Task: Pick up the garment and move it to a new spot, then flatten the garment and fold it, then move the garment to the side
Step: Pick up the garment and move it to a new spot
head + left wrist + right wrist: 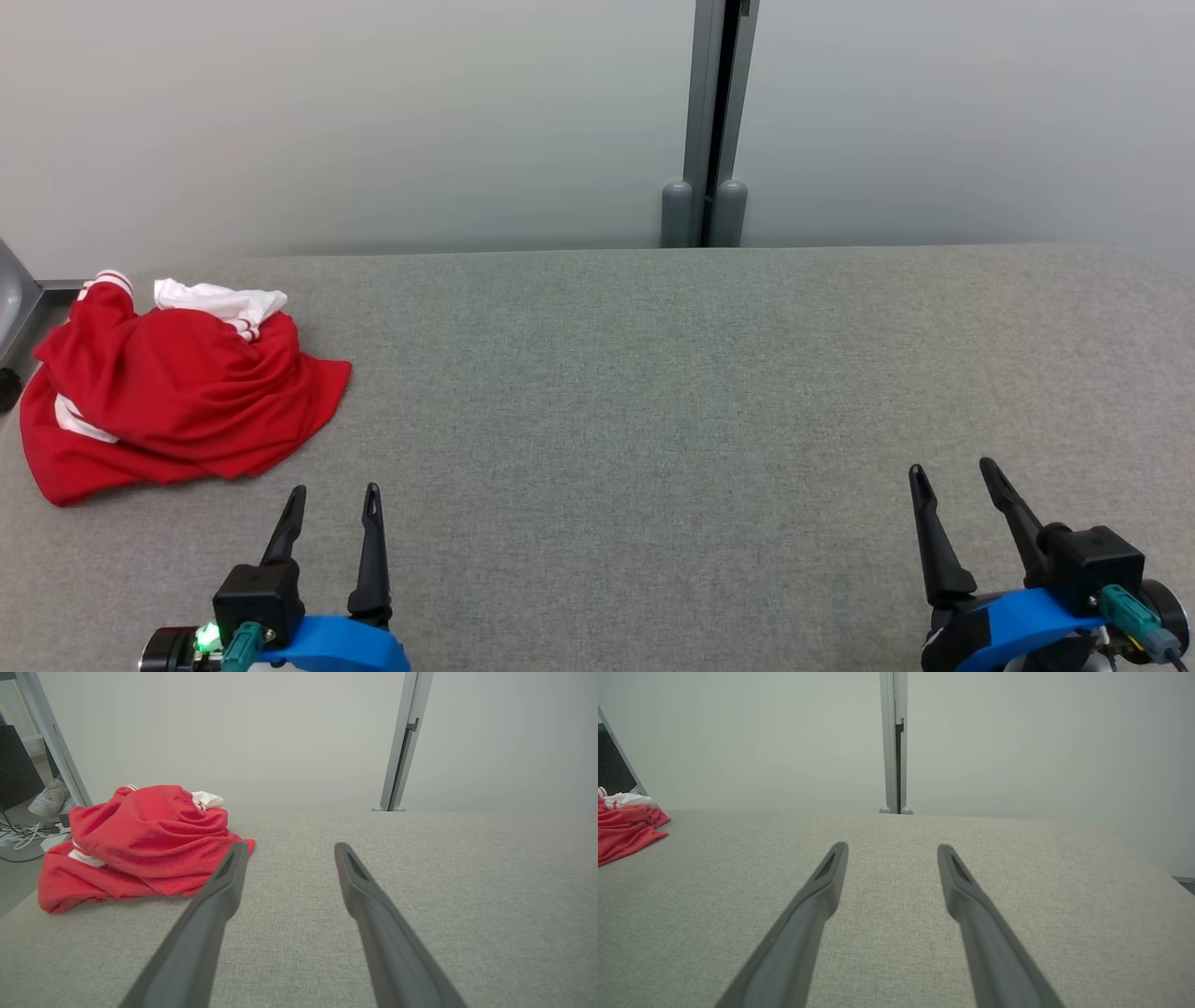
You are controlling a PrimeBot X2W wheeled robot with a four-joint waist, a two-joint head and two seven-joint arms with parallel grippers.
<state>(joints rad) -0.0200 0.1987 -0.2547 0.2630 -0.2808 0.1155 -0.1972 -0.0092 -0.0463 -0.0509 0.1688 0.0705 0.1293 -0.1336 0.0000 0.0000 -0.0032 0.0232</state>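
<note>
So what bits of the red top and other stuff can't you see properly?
- Red garment: bunched up in the head view, so its own folds hide its shape and underside.
- Same garment, right wrist view: cut off by the left edge.
- Pale shoe, left wrist view: small, partly behind a metal post.

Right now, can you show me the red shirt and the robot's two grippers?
red shirt [187, 401], head view, middle of the red cloth.
left gripper [336, 489], head view, between its fingertips.
right gripper [952, 466], head view, between its fingertips.
</note>
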